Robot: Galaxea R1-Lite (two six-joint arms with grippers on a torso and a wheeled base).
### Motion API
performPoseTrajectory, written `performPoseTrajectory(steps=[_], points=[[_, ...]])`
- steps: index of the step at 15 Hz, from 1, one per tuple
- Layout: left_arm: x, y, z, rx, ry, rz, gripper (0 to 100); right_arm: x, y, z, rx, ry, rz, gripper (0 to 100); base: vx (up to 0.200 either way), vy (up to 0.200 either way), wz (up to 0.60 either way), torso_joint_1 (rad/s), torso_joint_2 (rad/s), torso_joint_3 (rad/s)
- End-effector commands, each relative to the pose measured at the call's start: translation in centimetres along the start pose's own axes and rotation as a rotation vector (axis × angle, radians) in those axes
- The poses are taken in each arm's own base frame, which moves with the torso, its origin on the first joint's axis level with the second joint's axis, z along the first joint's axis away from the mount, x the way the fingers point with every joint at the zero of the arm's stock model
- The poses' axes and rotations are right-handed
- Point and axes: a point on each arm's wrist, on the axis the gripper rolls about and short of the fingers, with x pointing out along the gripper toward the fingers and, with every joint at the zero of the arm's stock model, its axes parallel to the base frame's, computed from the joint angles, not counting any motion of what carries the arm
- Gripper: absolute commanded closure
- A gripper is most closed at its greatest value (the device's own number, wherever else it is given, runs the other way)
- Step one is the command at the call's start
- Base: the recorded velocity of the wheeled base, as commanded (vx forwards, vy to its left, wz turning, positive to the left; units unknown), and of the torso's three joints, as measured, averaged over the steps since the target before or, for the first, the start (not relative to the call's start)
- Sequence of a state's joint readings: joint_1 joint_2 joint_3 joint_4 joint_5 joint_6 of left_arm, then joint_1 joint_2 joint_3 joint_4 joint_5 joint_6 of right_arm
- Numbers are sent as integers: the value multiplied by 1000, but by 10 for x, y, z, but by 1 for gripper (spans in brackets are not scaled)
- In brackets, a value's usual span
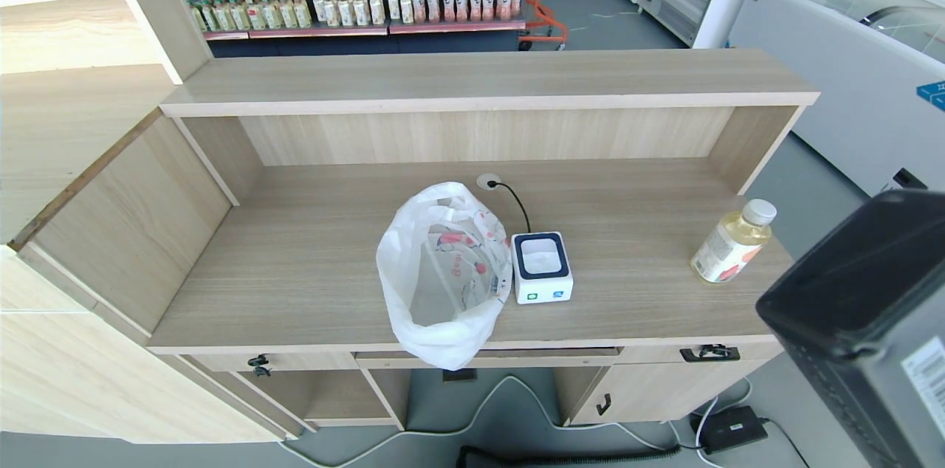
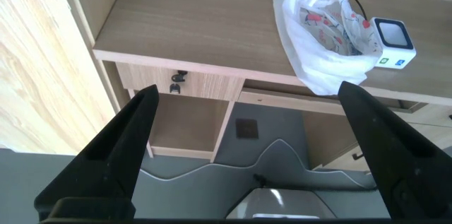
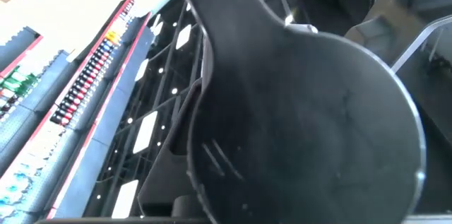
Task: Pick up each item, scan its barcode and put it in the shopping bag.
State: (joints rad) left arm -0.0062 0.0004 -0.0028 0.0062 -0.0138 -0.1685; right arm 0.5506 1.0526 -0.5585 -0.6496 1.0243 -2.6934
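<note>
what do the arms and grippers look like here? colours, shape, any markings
Left gripper: two matte black fingers, flat wedge-shaped blades narrowing toward blunt tips, with no markings or cables visible. Right arm in the head view: a boxy link with a black top face, a grey side and a white printed label. The right wrist view shows a glossy black rounded shell with faint scuffs.

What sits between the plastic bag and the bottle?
In the head view, the white scanner, right beside the shopping bag; then bare counter up to the bottle.
</note>
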Motion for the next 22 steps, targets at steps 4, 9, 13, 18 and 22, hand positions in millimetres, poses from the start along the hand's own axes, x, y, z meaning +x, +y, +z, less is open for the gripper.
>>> performPoseTrajectory(steps=[4, 9, 13, 18, 22], points=[[0, 0, 0, 0, -1, 0, 0, 0, 0, 0, 2, 0, 0, 100, 0, 0, 0, 0, 0, 0], [0, 0, 0, 0, -1, 0, 0, -2, -4, 1, 6, -3, -3, 100, 0, 0, 0, 0, 0, 0], [0, 0, 0, 0, -1, 0, 0, -2, -4, -3, 73, 1, -3, 100, 0, 0, 0, 0, 0, 0], [0, 0, 0, 0, -1, 0, 0, -58, 44, 22, 1322, 581, 634, 100, 0, 0, 0, 0, 0, 0], [0, 0, 0, 0, -1, 0, 0, -90, 62, 28, 1817, 1079, 671, 100, 0, 0, 0, 0, 0, 0]])
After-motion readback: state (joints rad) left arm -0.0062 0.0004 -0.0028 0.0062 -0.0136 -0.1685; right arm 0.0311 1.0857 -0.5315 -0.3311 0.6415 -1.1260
